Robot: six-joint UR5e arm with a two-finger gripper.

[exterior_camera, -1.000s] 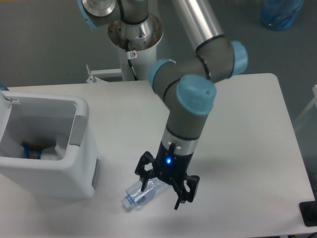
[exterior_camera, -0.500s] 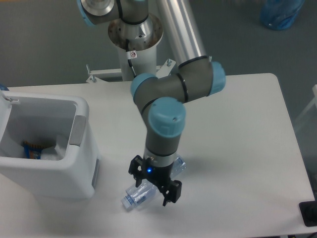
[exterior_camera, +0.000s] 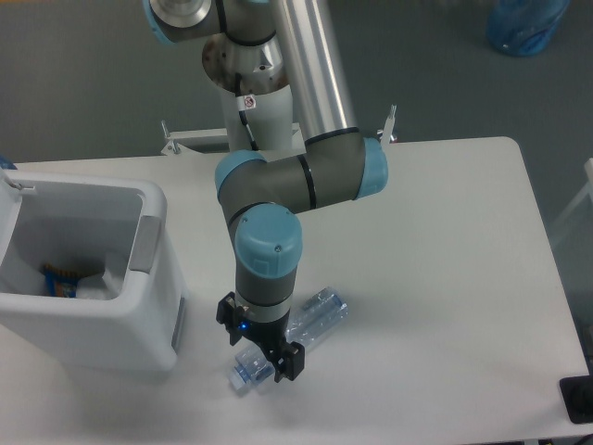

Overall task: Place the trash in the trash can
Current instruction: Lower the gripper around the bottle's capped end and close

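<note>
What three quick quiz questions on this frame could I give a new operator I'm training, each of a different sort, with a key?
1. True or false: the crushed plastic bottle is already inside the trash can.
2. Multiple choice: the gripper is A) above the bin opening, B) low over the capped end of the bottle on the table, C) raised high, far from everything.
3. Fill in: inside the bin, a white wad lies beside something blue and ____.

Key: 1 false, it lies on the table next to the bin; 2 B, though the fingers have not closed on it; 3 orange.
</note>
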